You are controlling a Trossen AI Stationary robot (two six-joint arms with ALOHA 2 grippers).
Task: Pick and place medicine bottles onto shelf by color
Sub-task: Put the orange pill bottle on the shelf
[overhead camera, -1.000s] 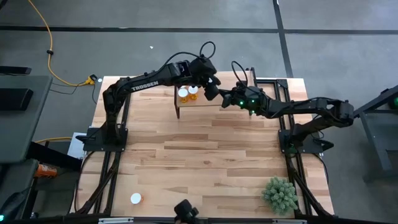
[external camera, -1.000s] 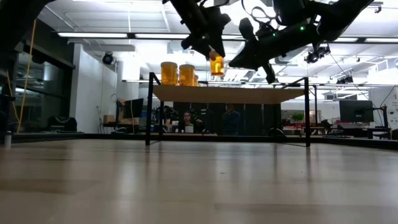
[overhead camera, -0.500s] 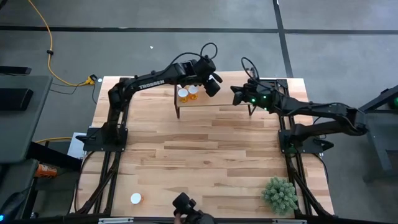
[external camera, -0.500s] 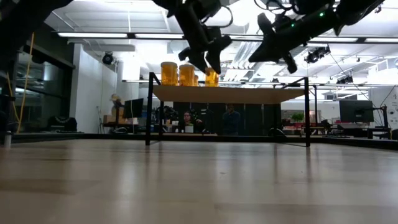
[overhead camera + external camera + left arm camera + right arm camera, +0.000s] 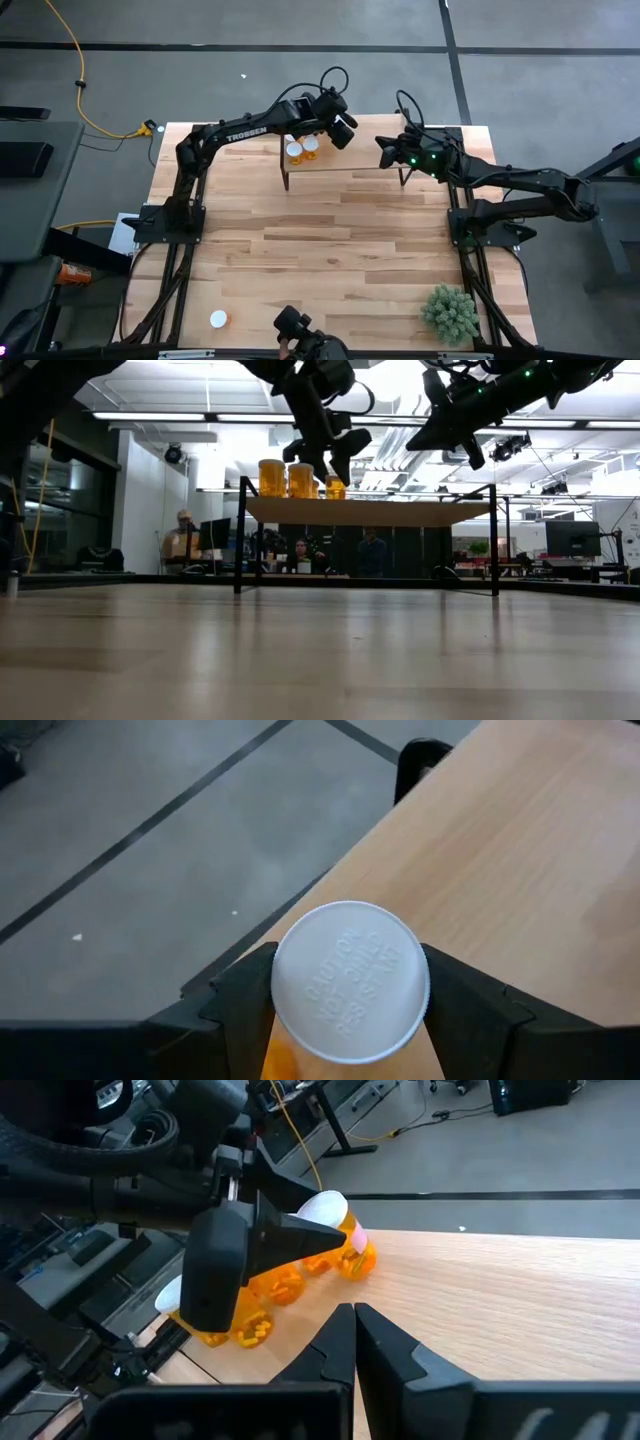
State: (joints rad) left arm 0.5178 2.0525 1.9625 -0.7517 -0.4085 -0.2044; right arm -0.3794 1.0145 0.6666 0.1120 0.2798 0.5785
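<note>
From above, your left claw (image 5: 340, 132) hangs over the shelf (image 5: 350, 165) at the counter's (image 5: 330, 250) far edge, just beside two white-capped bottles (image 5: 302, 150) standing there. Your right claw (image 5: 385, 150) hovers near the shelf's other end, pressed together and empty. One stray bottle (image 5: 218, 319) lies well apart, at the counter's near left corner.

At counter level, at least four bottles (image 5: 300, 480) stand on the shelf; the left claw sits around the rightmost one (image 5: 336, 487).

Through the left wrist, a white cap (image 5: 350, 982) sits between the fingers (image 5: 245, 1005), which pinch it at both sides.

Through the right wrist, the shut fingers (image 5: 355, 1345) point at the left claw and the orange bottles.

These bottles look light, stiff and smooth-walled, so likely slippery; take hold across the cap or upper body.
</note>
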